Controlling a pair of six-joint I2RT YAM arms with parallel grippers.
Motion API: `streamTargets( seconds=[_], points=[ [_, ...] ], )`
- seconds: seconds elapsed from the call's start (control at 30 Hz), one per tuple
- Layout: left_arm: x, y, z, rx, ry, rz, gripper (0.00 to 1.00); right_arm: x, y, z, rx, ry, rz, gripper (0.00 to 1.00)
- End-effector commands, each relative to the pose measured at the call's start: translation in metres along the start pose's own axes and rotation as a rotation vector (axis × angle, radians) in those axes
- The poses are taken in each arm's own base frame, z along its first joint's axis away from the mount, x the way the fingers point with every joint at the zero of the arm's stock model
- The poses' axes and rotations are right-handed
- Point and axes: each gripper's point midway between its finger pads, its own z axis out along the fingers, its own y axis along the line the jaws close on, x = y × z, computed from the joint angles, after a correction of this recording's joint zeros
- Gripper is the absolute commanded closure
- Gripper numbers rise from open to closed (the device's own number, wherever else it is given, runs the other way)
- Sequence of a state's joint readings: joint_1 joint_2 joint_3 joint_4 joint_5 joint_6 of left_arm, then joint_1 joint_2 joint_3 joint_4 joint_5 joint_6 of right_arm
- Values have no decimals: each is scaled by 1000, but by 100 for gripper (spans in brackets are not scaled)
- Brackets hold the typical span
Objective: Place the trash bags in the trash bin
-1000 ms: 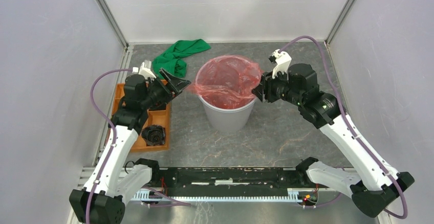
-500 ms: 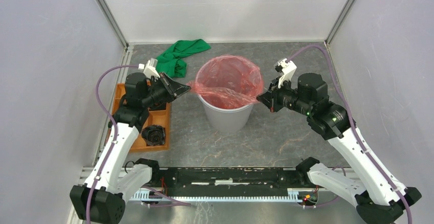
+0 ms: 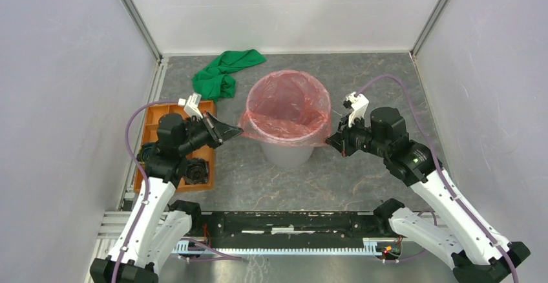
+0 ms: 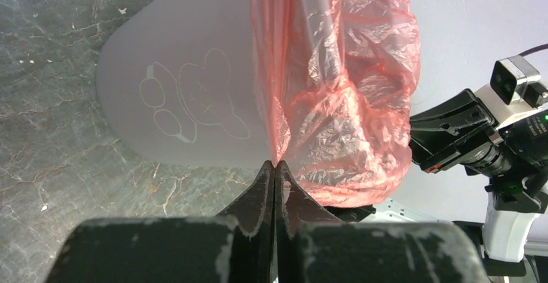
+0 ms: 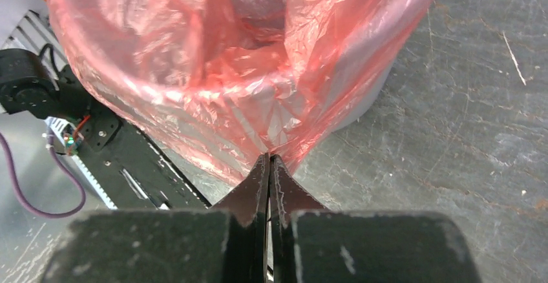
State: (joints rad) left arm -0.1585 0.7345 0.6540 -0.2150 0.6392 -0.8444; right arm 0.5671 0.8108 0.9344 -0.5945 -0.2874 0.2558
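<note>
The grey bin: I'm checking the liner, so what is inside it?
A thin translucent red plastic bag lines the round light-grey plastic bin, its edge draped over the rim. The bag hides the bin's floor.

Bright even light, sheen on bag (image 5: 161, 70)

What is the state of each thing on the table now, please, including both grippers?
red trash bag: open, lining the bin, edge draped over the rim.
trash bin: upright, lined.
left gripper: shut on the bag's edge.
right gripper: shut on the bag's edge.
green cloth: crumpled.
orange tray: lying flat, partly hidden.
</note>
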Motion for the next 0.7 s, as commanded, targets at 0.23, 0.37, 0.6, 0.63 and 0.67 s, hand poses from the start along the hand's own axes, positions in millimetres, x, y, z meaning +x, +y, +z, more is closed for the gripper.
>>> streamTargets(
  seconds=[0.23,0.37,0.6,0.63,0.67],
  points=[
    [5,27,18,-22,1,-48,98,-1,-60,19,270,-116,-80,80],
    [5,35,27,-29,23,-58,98,11,-88,11,419,-119,-73,60],
    [2,40,29,-62,41,-14,98,-32,-144,-71,872,-184,-100,34],
    [2,40,29,-69,48,-10,98,-41,-148,-76,877,-215,-76,33],
    [0,40,30,-71,51,-9,98,-47,-150,-76,863,-243,-57,31]
  ],
)
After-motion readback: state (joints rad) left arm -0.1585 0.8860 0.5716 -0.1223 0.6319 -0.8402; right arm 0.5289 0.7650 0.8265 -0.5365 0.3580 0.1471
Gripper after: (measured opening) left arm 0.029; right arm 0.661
